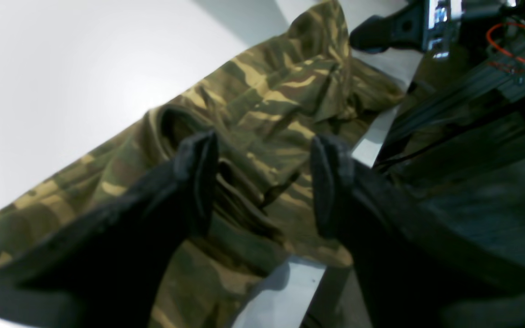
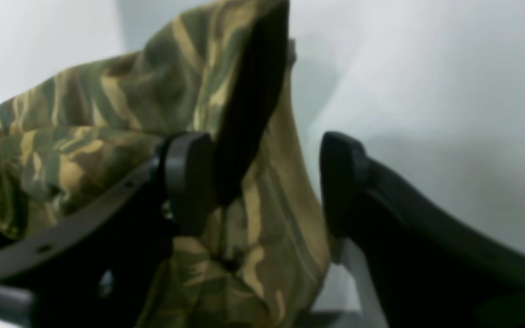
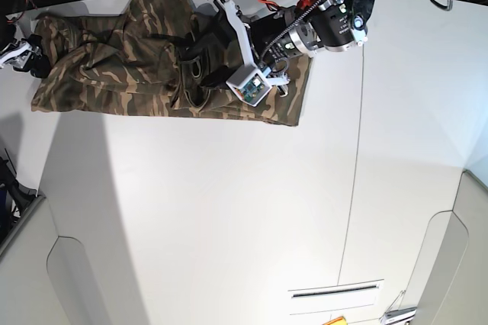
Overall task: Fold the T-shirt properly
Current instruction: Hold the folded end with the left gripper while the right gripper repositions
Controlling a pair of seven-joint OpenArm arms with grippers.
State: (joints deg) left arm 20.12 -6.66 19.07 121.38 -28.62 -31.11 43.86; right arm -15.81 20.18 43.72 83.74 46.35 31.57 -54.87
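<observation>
The T-shirt (image 3: 145, 65) lies crumpled along the far edge of the table (image 3: 229, 210), toward its far-left corner, with the left gripper (image 1: 262, 182) spread wide above the rumpled cloth and the right gripper (image 2: 262, 182) likewise released, grasping nothing, over a raised fold

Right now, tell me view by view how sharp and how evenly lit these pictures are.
Left wrist: soft and smeared; the fingers are near-black shapes, the table glares white. Right wrist: blurriest, the T-shirt print is hazy and the background is washed grey. Base: sharpest, evenly bright, with soft shadows on the table and bowed edges suggesting lens distortion.
</observation>
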